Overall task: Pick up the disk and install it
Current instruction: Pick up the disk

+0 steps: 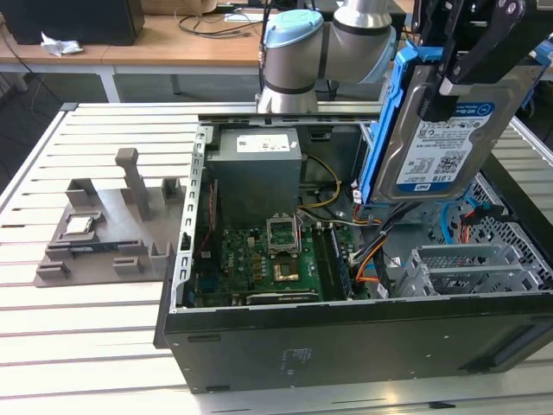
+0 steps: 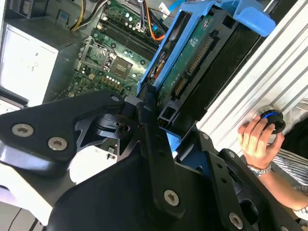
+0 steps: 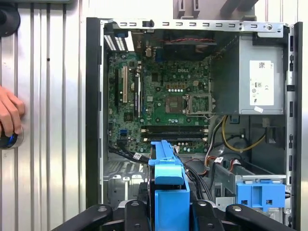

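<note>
Between the clamped fingers of the black gripper (image 1: 458, 86) hangs the flat silver metal disk with blue plastic rails (image 1: 436, 151), nearly upright above the open black computer case (image 1: 346, 337); pick-up looks done, and installing calls for lowering it squarely inside.

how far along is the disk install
Pick-up looks done: the gripper is shut on the disk, holding it tilted in the air above the open computer case. Left: seating it; the disk is not yet in the grey metal cage.
</note>
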{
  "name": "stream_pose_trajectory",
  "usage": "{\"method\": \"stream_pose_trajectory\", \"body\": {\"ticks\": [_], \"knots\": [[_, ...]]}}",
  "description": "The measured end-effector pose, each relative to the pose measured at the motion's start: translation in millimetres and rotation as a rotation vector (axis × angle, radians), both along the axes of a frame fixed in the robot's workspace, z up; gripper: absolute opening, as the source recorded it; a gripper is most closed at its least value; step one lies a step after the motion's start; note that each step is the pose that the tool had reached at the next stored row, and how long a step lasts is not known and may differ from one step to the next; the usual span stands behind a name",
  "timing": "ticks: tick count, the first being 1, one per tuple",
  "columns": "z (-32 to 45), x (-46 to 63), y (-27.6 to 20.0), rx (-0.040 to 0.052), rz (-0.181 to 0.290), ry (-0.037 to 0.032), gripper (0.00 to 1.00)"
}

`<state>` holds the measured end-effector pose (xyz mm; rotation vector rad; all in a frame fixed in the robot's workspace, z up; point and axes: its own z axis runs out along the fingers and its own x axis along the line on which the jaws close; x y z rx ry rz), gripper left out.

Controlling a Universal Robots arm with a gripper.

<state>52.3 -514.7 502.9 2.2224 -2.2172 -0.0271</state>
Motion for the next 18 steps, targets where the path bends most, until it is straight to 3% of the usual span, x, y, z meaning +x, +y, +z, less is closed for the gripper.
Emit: {"method": "stream_pose_trajectory", "body": {"ticks": [5,10,12,18], "knots": [[0.0,0.4,-15.1,-0.0004,0.0,0.0,0.36],[-0.8,0.5,-19.5,-0.0006,-0.023,0.0,0.36],[-0.9,0.7,-23.9,0.0042,-0.03,0.0,0.36],[-1.5,2.5,-33.6,0.0045,-0.039,0.0001,0.36]]}}
